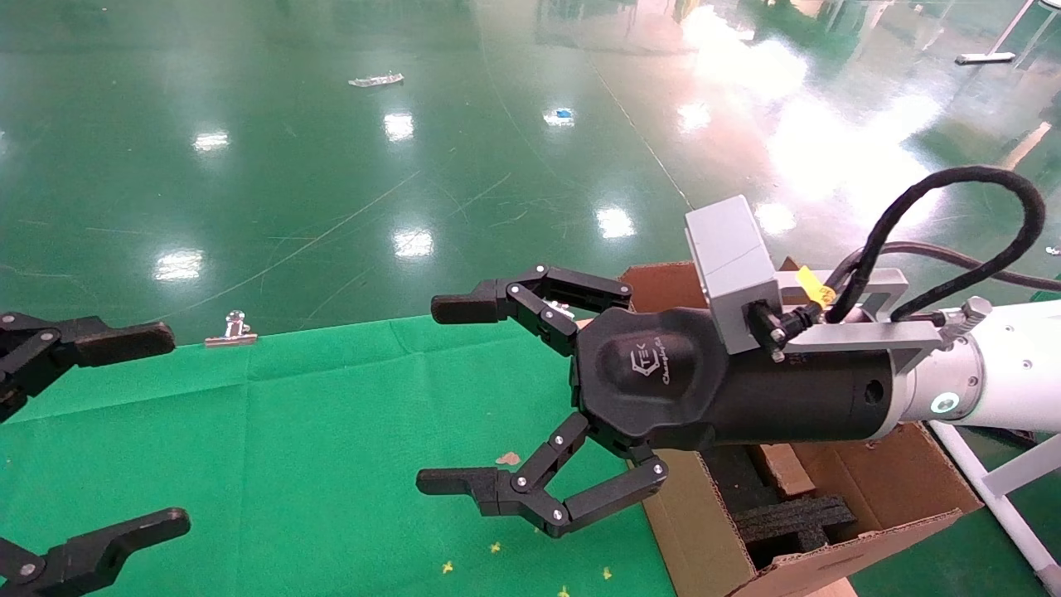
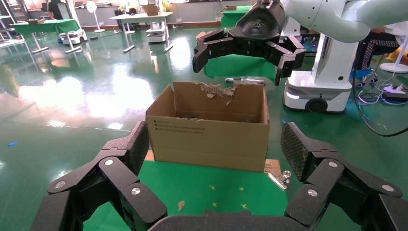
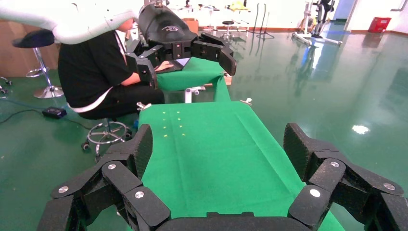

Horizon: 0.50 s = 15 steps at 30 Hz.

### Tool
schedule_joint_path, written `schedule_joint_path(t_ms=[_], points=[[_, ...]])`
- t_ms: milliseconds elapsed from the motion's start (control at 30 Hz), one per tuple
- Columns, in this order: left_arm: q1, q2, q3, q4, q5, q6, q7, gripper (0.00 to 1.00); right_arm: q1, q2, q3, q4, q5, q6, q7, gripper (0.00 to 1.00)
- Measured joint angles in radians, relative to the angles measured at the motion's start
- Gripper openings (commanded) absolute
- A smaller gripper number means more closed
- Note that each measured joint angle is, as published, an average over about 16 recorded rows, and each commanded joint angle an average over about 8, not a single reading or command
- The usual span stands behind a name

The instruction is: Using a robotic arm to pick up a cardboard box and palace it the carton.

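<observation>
The carton [image 1: 837,497] stands open at the right end of the green-covered table [image 1: 290,439], with black foam blocks [image 1: 787,518] inside. In the left wrist view the carton [image 2: 211,137] shows printed lines on its side and a torn far flap. My right gripper [image 1: 448,394] is on the white arm and hangs open and empty above the table, just left of the carton. It also shows in the left wrist view [image 2: 240,65], above the carton. My left gripper [image 1: 141,435] is open and empty at the table's left end. The flat cardboard box is not in view.
A metal binder clip [image 1: 232,329] holds the cloth at the table's far edge, and another clip [image 2: 279,179] sits near the carton. Small yellow marks [image 1: 497,547] dot the cloth. A seated person in black [image 3: 96,77] and a stool [image 3: 108,132] are beyond the left end.
</observation>
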Motion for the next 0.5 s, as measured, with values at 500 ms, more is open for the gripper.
schedule_joint_path(t_ms=[500], points=[[0.0, 0.0, 0.0, 0.0, 0.0, 0.0, 0.0, 1.0, 0.0, 0.0, 0.0, 0.0, 0.0, 0.0, 0.0, 1.0]])
